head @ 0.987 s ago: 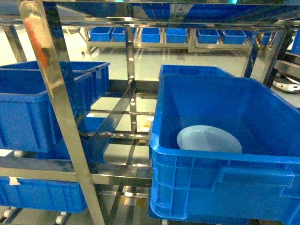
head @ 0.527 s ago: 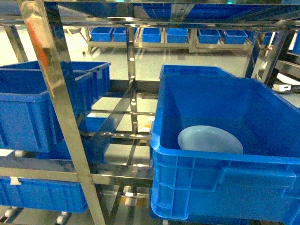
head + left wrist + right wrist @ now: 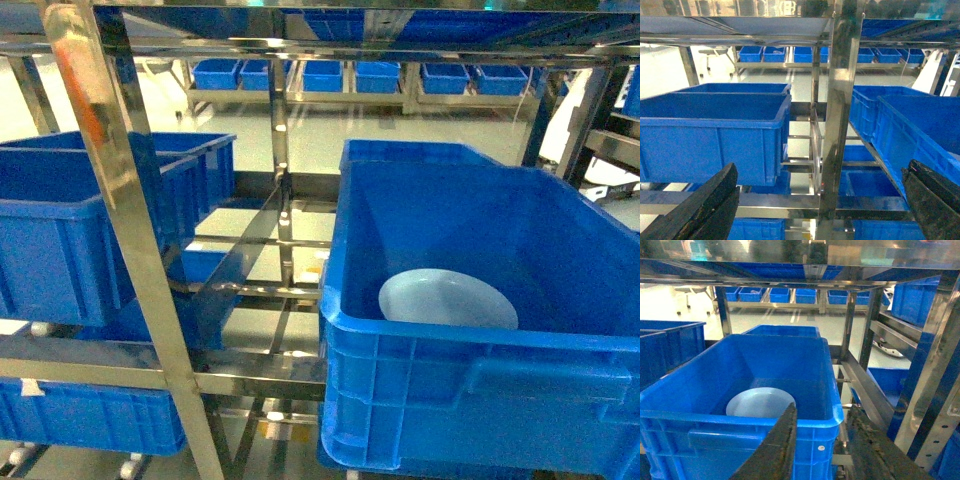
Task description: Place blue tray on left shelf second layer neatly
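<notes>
Head view shows the blue tray (image 3: 447, 299) lying flat on the floor of a big dark-blue crate (image 3: 480, 400) on the right side, tucked toward the near wall so the crate's front rim hides its lower edge. No arms show up in that view at all. From the right wrist camera, the right gripper (image 3: 827, 440) sits just in front of that same crate, its two dark fingers (image 3: 777, 447) spread apart with nothing between them, and the tray (image 3: 760, 402) is ahead of it and a bit to the left, down inside the crate past the near rim. Left wrist camera has the left gripper (image 3: 820, 205) with its fingers (image 3: 707, 207) wide apart at the bottom corners of the frame, also holding nothing. Straight ahead of it is a shiny upright of the left shelf (image 3: 840, 125), and ahead to its left another dark-blue crate (image 3: 715, 135) sits on the steel rails. More blue crates (image 3: 805, 54) line a far rack in the background beyond both grippers
</notes>
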Tool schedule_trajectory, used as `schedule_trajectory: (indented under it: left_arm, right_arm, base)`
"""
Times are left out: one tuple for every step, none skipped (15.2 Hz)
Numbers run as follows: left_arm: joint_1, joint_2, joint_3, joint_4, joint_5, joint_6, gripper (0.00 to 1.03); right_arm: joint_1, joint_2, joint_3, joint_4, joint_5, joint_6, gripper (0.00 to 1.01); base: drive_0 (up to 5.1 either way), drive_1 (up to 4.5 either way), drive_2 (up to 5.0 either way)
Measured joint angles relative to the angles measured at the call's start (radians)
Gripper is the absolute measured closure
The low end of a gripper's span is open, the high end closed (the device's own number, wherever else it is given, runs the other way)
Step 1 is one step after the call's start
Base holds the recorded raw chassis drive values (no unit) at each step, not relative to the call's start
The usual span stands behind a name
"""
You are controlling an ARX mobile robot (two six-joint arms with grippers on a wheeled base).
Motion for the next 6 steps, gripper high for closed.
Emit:
schedule_trajectory:
  left_arm:
    - [0.0,0.0,0.0,0.0,0.0,0.0,0.05]
    - [0.0,0.0,0.0,0.0,0.0,0.0,0.05]
    - [0.0,0.0,0.0,0.0,0.0,0.0,0.05]
    - [0.0,0.0,0.0,0.0,0.0,0.0,0.05]
    - [0.0,0.0,0.0,0.0,0.0,0.0,0.05]
    - [0.0,0.0,0.0,0.0,0.0,0.0,0.05]
  right_arm:
    - [0.0,0.0,0.0,0.0,0.0,0.0,0.57]
    - [0.0,0.0,0.0,0.0,0.0,0.0,0.47]
    - [0.0,0.0,0.0,0.0,0.0,0.0,0.33]
    - [0.0,0.0,0.0,0.0,0.0,0.0,0.22]
    - [0.0,0.0,0.0,0.0,0.0,0.0,0.13]
    - [0.0,0.0,0.0,0.0,0.0,0.0,0.03]
  base:
    - [0.0,0.0,0.0]
    - [0.0,0.0,0.0]
    - [0.0,0.0,0.0]
    - [0.0,0.0,0.0]
    - [0.0,0.0,0.0]
    - [0.0,0.0,0.0]
